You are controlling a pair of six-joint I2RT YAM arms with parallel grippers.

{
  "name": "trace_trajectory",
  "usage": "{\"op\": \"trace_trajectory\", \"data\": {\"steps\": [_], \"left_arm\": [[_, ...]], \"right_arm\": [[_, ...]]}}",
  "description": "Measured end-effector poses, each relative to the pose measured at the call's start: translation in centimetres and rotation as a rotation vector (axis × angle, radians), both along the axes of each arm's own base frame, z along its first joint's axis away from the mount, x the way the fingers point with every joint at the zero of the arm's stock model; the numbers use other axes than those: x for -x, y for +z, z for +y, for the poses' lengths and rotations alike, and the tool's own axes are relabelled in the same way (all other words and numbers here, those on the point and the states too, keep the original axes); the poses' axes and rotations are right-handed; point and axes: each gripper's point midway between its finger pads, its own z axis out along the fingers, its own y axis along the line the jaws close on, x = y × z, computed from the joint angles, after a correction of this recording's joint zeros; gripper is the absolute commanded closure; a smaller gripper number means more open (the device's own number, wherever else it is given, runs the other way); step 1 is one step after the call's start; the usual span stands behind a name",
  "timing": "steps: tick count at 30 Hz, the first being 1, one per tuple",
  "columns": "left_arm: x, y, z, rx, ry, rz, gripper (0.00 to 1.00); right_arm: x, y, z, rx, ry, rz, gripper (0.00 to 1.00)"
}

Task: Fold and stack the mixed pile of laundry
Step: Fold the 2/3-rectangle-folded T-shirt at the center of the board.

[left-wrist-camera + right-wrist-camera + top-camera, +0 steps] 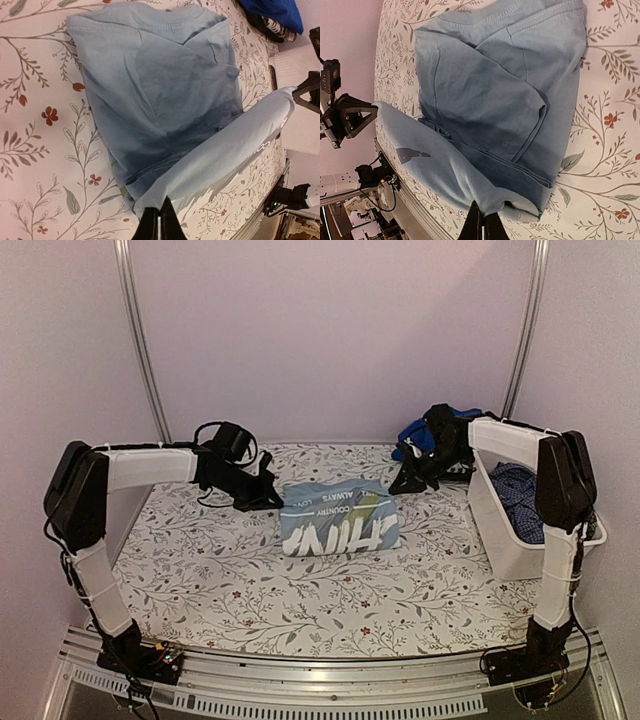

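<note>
Pinching 1 pale blue garment (338,518): left fingers (150,228), right fingers (474,226) both closed tight on its edge; 1 tub (497,532) nearby

I run this rig in a lab test cell, not a home. Bare pale walls (330,340) close it on three sides and metal uprights (140,340) stand in the back corners. My left arm (150,468) and right arm (558,570) are bolted to a slotted aluminium rail (330,685), with loose cables (560,680) at their bases. Only the floral table cover (250,590), white plastic tub (500,530) and laundry pile (412,438) look domestic.
</note>
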Motion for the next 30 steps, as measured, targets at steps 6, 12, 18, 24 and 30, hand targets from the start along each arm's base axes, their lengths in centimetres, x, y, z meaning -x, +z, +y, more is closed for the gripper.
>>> {"op": "trace_trajectory", "data": {"steps": [6, 12, 18, 24, 30], "left_arm": [[-5.0, 0.6, 0.0, 0.008, 0.021, -0.049, 1.00], [-8.8, 1.4, 0.9, 0.028, 0.052, -0.089, 1.00], [-12.3, -0.7, 1.3, 0.038, 0.080, -0.082, 1.00], [-14.1, -5.0, 1.1, 0.031, 0.090, -0.026, 1.00], [-14.6, -6.8, 0.8, 0.033, 0.095, -0.005, 1.00]], "right_arm": [[-4.7, 0.7, 0.4, -0.036, 0.002, -0.069, 1.00], [-8.1, 1.8, 0.8, -0.094, -0.003, -0.132, 1.00], [-11.4, 0.6, 1.9, -0.155, -0.018, -0.170, 1.00], [-12.4, -5.1, 1.7, -0.130, -0.047, -0.100, 1.00], [-13.1, -6.4, 1.2, -0.106, -0.071, -0.107, 1.00]]}}
